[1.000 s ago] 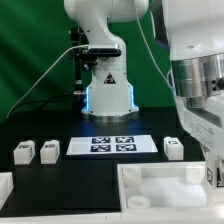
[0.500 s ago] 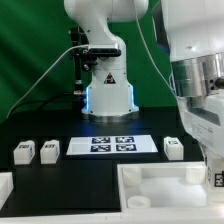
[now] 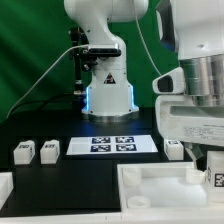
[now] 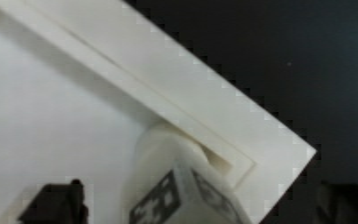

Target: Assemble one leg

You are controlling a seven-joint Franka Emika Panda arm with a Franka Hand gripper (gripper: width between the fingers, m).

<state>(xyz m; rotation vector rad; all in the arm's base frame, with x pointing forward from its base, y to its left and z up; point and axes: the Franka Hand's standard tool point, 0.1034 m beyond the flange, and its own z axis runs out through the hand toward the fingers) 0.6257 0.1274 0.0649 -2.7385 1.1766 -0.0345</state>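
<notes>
A white leg (image 4: 179,192) with a black-and-white tag stands in the corner of the large white tray-like part (image 4: 87,110), between my gripper's jaws (image 4: 197,206). The dark left finger (image 4: 55,203) stands a little off the leg, with white tray showing between them. The other finger blends into the black table. In the exterior view the gripper (image 3: 213,170) hangs over the tray's right corner (image 3: 160,186), above that leg (image 3: 216,178). Three more legs lie on the table: two at the left (image 3: 22,152) (image 3: 48,151) and one at the right (image 3: 173,148).
The marker board (image 3: 110,145) lies flat in the middle of the black table, in front of the robot base (image 3: 108,90). A white part (image 3: 5,186) shows at the exterior view's lower left edge.
The wrist and hand have turned above the tray's corner. The leg under the gripper stays where it was.
</notes>
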